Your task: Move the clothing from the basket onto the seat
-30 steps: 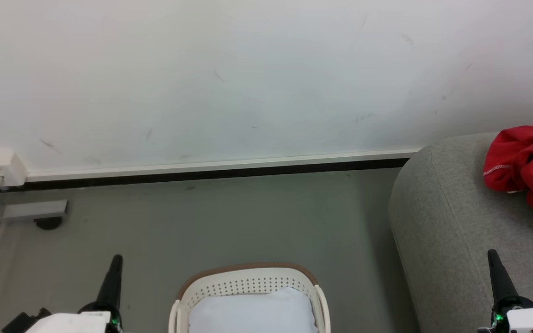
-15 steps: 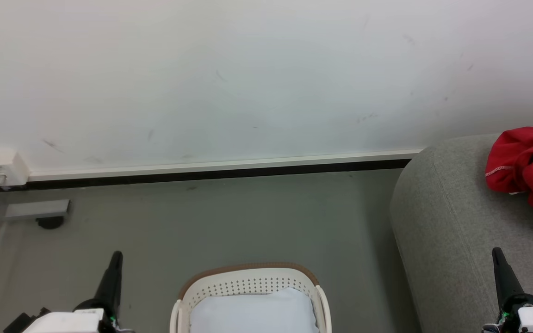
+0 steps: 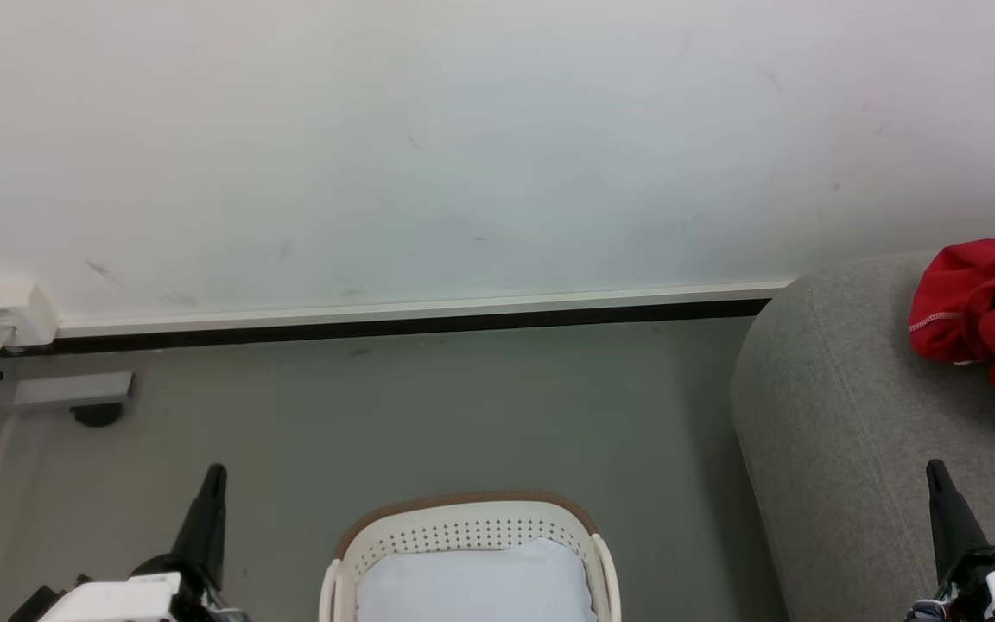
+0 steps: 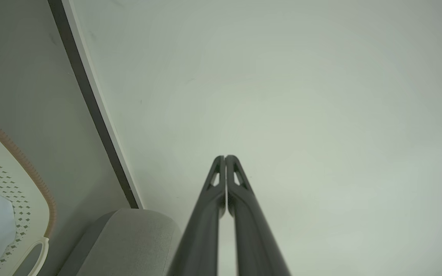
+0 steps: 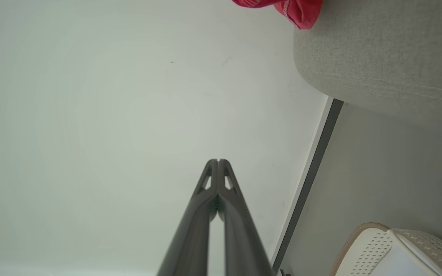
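Left gripper (image 3: 214,473): lower left of the head view, over the grey floor (image 3: 428,406). Fingers pressed together, nothing between them. The left wrist view agrees, with the two dark fingers meeting tip to tip against the white wall (image 4: 282,96).

Basket (image 3: 463,536): bottom centre, on the floor between the two arms. It holds a plain pale bluish cloth (image 3: 473,583). No red in the part that shows; its near half is cut off by the frame, so I cannot vouch for that.

Seat (image 3: 843,406): right side, rounded grey corner near the basket but not touching it.

Clothing (image 3: 981,302): red and bunched, lying on top of the seat and running out of frame at the right. White bands show low on it. Not in the basket.

Right gripper (image 3: 936,471): lower right, seen against the seat, fingers closed together and empty, apart from the garment.

Judgement: the transfer looks done, and the step in hand is standing off.
- Hold both arms low and clear of the seat, so no fingertip snags a hem.
- Leave the pale cloth alone — it is not the task's item.
- Check that the garment's hidden right part rests on the cushion rather than hanging off — a soft bunch may slide.
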